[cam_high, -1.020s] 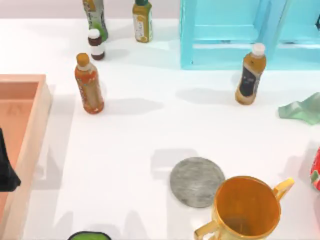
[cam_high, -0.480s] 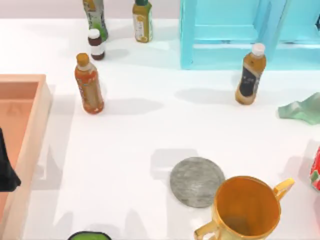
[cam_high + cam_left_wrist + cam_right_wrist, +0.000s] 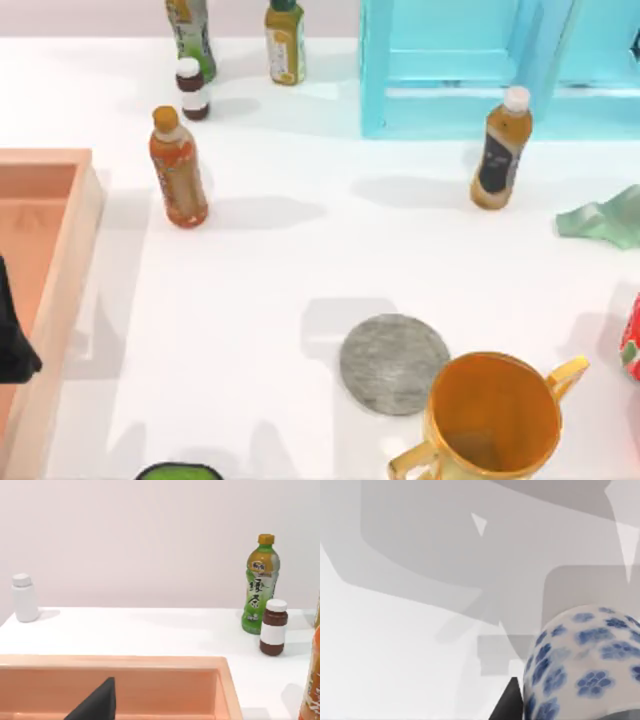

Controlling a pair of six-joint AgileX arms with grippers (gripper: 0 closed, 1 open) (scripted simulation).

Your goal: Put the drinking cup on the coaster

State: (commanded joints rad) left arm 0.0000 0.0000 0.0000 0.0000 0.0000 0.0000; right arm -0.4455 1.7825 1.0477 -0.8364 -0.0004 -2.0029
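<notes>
Drinking cup (image 3: 585, 662) – white-looking, blue flower dots, close under right wrist camera. Coaster (image 3: 394, 363) bare, touching empty orange two-handled cup (image 3: 492, 418). Pincer states – cannot tell.

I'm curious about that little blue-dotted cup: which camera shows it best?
The right wrist view: the drinking cup looms close, blue dots plain, with white table behind it. From the top view's coaster you can't make the cup out, nor from the left wrist view.
</notes>
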